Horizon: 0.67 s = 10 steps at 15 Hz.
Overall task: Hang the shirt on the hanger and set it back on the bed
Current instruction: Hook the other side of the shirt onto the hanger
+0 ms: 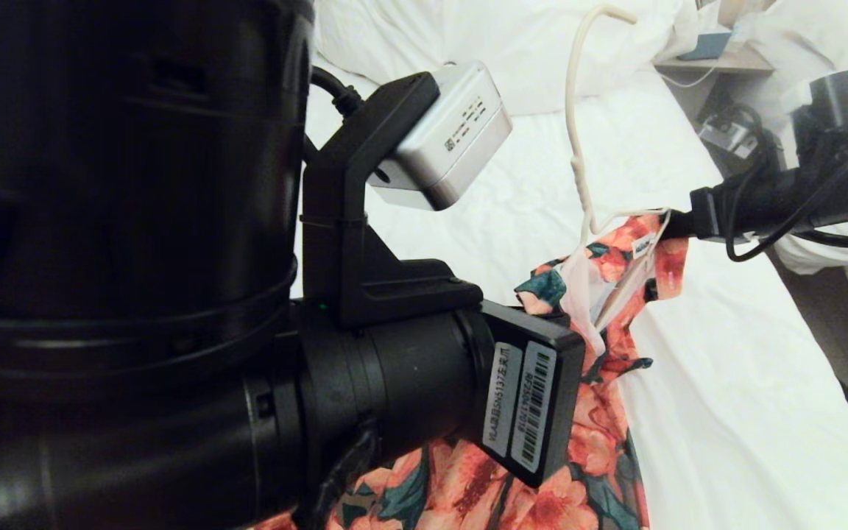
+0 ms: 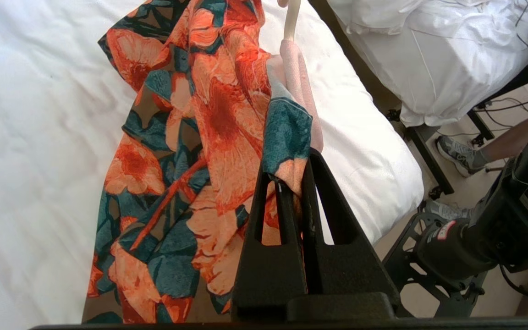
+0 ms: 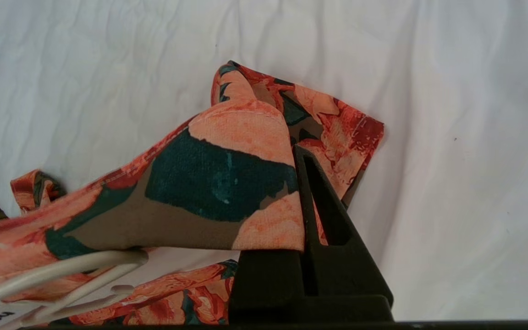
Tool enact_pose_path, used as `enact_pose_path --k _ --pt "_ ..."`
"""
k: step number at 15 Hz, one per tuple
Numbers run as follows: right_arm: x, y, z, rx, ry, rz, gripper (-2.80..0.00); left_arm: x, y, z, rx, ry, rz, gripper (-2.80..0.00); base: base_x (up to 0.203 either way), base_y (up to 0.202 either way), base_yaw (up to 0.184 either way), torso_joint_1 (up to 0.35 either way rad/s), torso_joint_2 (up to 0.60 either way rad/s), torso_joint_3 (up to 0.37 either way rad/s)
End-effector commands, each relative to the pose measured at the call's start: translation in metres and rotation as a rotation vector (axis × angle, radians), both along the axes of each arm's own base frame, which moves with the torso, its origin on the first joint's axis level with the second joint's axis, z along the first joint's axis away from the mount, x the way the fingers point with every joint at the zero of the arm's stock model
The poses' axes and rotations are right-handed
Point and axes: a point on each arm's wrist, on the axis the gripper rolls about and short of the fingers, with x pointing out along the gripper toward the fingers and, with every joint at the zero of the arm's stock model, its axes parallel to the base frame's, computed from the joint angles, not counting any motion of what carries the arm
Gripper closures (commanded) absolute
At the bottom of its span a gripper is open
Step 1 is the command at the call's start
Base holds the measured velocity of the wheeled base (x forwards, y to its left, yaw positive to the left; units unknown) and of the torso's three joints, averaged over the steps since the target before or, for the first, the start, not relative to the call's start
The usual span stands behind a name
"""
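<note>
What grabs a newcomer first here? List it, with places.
The coral-orange flowered shirt hangs above the white-sheeted bed, pinched by both hands: the left hand at one edge, the right hand at another. The thin cream wire hanger rises from the collar, hook up.

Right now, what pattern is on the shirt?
Large coral-orange flowers on dark green and brown; the shirt shows best in the left wrist view.

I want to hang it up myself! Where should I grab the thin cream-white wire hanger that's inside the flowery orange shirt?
Probably the bare neck of the thin cream-white wire hanger, just below its hook, reaching in from above. That part sticks up clear of the flowery orange shirt, while its shoulders sit partly hidden under cloth. The left gripper and right gripper pinch only fabric, over the white-sheeted bed.
</note>
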Motion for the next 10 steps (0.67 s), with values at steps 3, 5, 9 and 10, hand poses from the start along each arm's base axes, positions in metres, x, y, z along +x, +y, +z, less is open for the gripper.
enact_pose_path --k 3,5,9,10 --pt "-0.002 0.000 0.003 0.005 0.016 0.002 0.00 -0.001 -0.005 -0.008 0.030 0.004 -0.009 0.00 0.000 0.000 0.000 0.000 0.00 0.000" --pt "-0.005 0.000 0.006 0.007 0.042 0.006 0.00 -0.002 -0.006 -0.013 0.061 -0.019 -0.023 0.00 0.000 0.000 0.000 0.000 0.00 0.000" --pt "-0.013 0.002 0.010 0.004 0.101 0.014 0.00 -0.002 -0.005 -0.012 0.059 -0.022 -0.021 0.00 0.000 0.000 0.000 0.000 0.00 0.000" --pt "-0.015 0.002 0.011 0.000 0.120 0.014 0.00 -0.002 -0.005 -0.012 0.059 -0.022 -0.021 0.00 0.000 0.000 0.000 0.000 0.00 0.000"
